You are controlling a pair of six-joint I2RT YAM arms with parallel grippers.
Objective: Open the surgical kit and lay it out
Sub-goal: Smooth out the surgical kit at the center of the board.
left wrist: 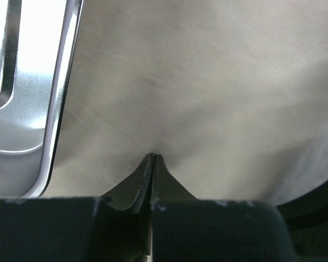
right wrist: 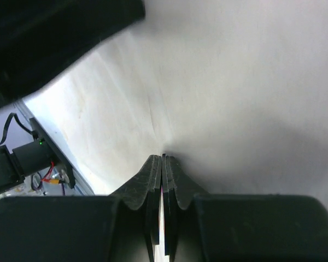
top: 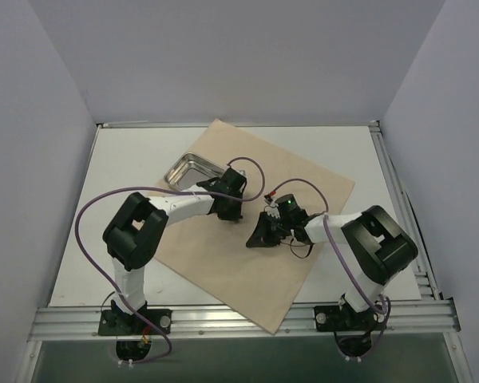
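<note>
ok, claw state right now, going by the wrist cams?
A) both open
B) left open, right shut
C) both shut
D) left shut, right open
C: in each wrist view the fingers meet with no gap, on the left claw and the right claw, tips down at the wrap sheet. Whether either pinches the cloth is not clear.

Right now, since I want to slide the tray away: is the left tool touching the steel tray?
Apart. The left wrist view shows bare wrap sheet lying between the shut left tool and the rim of the steel tray.
</note>
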